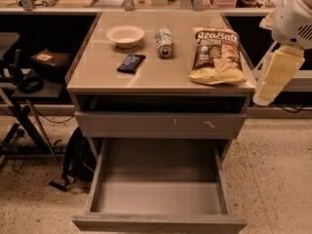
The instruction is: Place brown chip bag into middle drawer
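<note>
The brown chip bag [217, 56] lies flat on the right side of the counter top [97, 67], dark top with "Sea Salt" lettering towards the back, pale yellow bottom towards the front edge. The middle drawer [158, 223] is pulled out below, and its grey floor holds nothing. My gripper [265, 92] hangs from the white arm [295, 16] at the right, just off the counter's right front corner, beside and slightly lower than the bag. It does not touch the bag and holds nothing that I can see.
A white bowl [125, 35], a can lying on its side [164, 42] and a small dark blue packet [130, 62] sit on the counter. A shut drawer front with pale scratch marks [161, 125] is above the open drawer. A black bag [78, 162] lies on the floor at the left.
</note>
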### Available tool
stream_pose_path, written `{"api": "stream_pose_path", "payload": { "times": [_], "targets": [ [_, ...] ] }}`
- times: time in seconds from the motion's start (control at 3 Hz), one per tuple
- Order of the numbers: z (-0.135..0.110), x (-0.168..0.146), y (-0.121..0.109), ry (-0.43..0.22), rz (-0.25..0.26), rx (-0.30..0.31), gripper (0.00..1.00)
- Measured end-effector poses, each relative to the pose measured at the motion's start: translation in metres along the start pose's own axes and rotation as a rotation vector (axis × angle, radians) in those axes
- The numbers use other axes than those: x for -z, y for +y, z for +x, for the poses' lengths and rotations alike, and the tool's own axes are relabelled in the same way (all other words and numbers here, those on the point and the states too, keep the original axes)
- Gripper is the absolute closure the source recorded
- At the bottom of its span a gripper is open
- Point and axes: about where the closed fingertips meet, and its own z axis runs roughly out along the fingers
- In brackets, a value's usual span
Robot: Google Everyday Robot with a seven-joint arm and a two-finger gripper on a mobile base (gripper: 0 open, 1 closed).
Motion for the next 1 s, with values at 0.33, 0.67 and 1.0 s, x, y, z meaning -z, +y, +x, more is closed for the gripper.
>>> {"api": "stream_pose_path", "payload": {
  "times": [0.33,0.67,1.0],
  "targets": [
    [0.007,-0.018,-0.052,-0.082,0.026,-0.060,0.00],
    [0.023,-0.060,-0.109,-0.149,0.004,-0.167,0.00],
    [0.034,-0.101,-0.145,-0.223,-0.040,-0.265,0.00]
  ]
}}
